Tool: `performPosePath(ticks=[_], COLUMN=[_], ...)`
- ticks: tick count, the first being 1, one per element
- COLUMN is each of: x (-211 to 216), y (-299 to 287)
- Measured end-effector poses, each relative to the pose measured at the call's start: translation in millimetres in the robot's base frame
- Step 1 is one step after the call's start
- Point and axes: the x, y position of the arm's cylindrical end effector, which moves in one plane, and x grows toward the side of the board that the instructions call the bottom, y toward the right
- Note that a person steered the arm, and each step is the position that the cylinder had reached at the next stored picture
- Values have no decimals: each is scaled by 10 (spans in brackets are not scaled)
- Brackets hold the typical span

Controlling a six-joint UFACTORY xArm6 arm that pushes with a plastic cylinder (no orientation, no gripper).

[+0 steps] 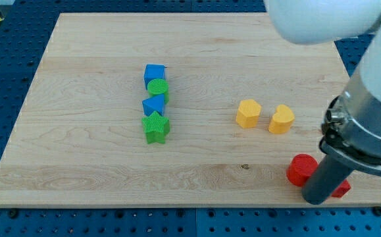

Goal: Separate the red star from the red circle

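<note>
A red circle [301,168] lies near the board's bottom right corner. A second red block, probably the red star [341,189], peeks out just to the right of the rod and is mostly hidden by it. My tip [317,199] is down on the board between the two red blocks, just below and right of the red circle and left of the hidden red block. It seems to touch both, but I cannot tell for sure.
A column of blocks stands left of centre: a blue cube [154,73], a green circle [158,88], a blue triangle-like block [153,105] and a green star [156,128]. A yellow hexagon [248,113] and a yellow heart [281,120] lie above the red circle. The board's bottom edge [177,205] is close to my tip.
</note>
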Motion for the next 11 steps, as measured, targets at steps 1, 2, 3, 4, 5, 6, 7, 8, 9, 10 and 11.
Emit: performPosePath(ticks=[1,2,3,4,5,6,7,8,9,10,11], x=[0,0,2,2,-5,-5,-14,-174,-172,2,0], y=[129,226,218,218,218,221,221,221,221,210,433])
